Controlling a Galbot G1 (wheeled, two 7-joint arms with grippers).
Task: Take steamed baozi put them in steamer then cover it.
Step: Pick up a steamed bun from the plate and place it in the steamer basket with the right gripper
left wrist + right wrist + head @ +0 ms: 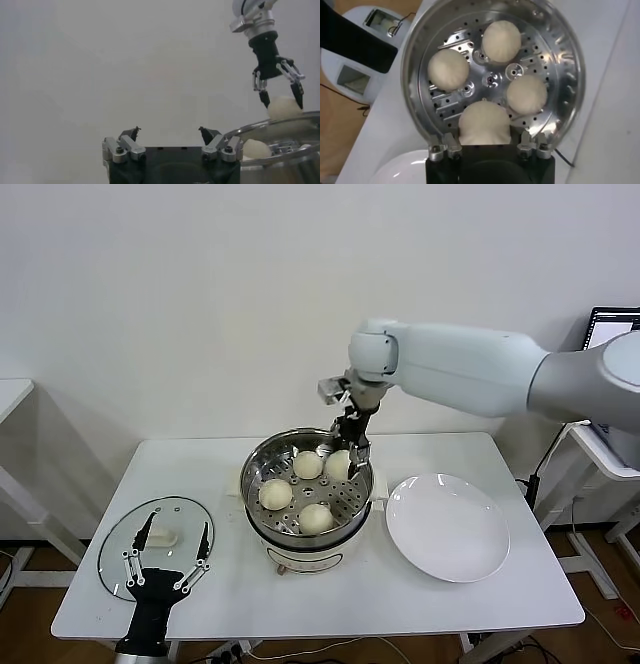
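Note:
The steamer point(250, 486) stands mid-table, a shiny steel pot on a white base. Three steamed baozi point(308, 465) point(276, 494) point(316, 518) lie on its perforated tray. My right gripper point(343, 454) reaches down over the pot's back right and is shut on a fourth baozi point(484, 122), held at about rim height point(282, 109). In the right wrist view the other buns point(501, 40) point(448, 69) point(526, 94) sit round the tray's middle. The cover point(118, 549), a glass lid, lies flat at the table's front left. My left gripper point(177, 531) hovers open over it, holding nothing.
A white plate point(447, 527) lies bare to the right of the steamer. The table's front edge runs close to the lid and my left arm. A monitor and a side table stand at the far right.

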